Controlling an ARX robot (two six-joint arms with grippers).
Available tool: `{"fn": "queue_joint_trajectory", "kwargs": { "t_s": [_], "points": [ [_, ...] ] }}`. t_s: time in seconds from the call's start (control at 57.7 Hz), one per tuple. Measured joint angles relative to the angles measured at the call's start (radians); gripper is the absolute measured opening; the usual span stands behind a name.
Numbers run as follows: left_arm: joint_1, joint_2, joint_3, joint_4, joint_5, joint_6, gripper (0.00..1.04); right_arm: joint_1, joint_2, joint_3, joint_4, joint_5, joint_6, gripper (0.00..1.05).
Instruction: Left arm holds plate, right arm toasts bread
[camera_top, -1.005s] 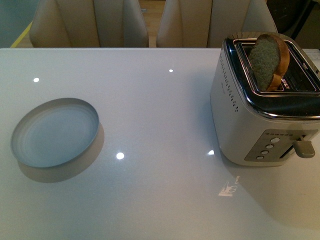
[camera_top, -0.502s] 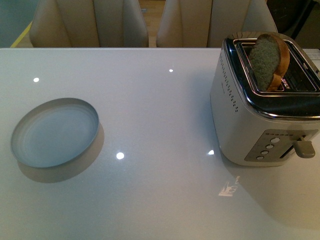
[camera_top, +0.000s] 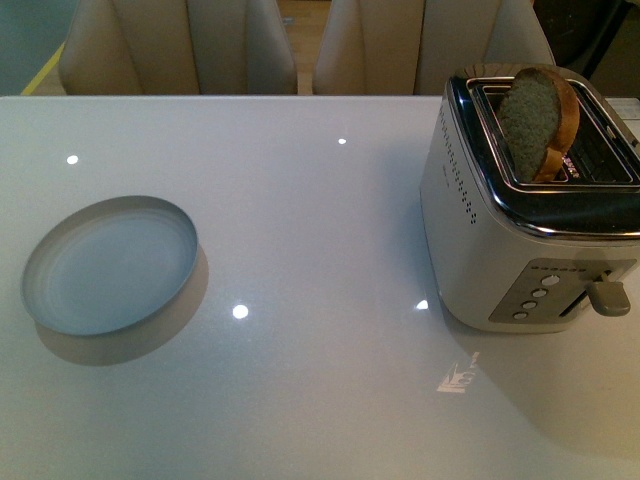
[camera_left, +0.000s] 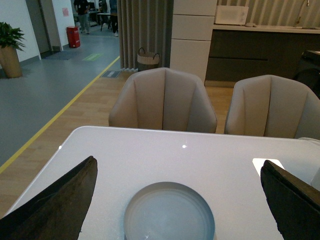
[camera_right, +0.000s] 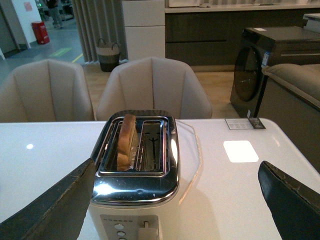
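Observation:
The pale grey-blue plate (camera_top: 108, 264) lies empty on the white table's left side; the left wrist view shows the plate (camera_left: 169, 212) between the wide-apart fingers of my open left gripper (camera_left: 182, 200), which hovers short of it. The bread (camera_top: 538, 120) stands upright in the toaster's (camera_top: 500, 230) left slot, its top sticking out. From the right wrist, the bread (camera_right: 127, 142) and toaster (camera_right: 135, 195) sit ahead of my open right gripper (camera_right: 175, 200), nothing between its fingers. Neither arm shows in the front view.
The toaster's lever (camera_top: 608, 296) and round buttons (camera_top: 535, 295) face the near side. Two beige chairs (camera_top: 180, 45) stand behind the table's far edge. A small card (camera_right: 245, 123) lies on the table beyond the toaster.

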Motion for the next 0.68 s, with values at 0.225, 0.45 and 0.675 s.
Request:
{"fn": "queue_joint_trajectory", "kwargs": {
  "t_s": [0.225,0.45,0.675],
  "points": [
    [0.000,0.000,0.000,0.000,0.000,0.000,0.97,0.000,0.000,0.000,0.000,0.000,0.000,0.96],
    [0.000,0.000,0.000,0.000,0.000,0.000,0.97,0.000,0.000,0.000,0.000,0.000,0.000,0.96],
    [0.000,0.000,0.000,0.000,0.000,0.000,0.97,0.000,0.000,0.000,0.000,0.000,0.000,0.96]
  ]
}}
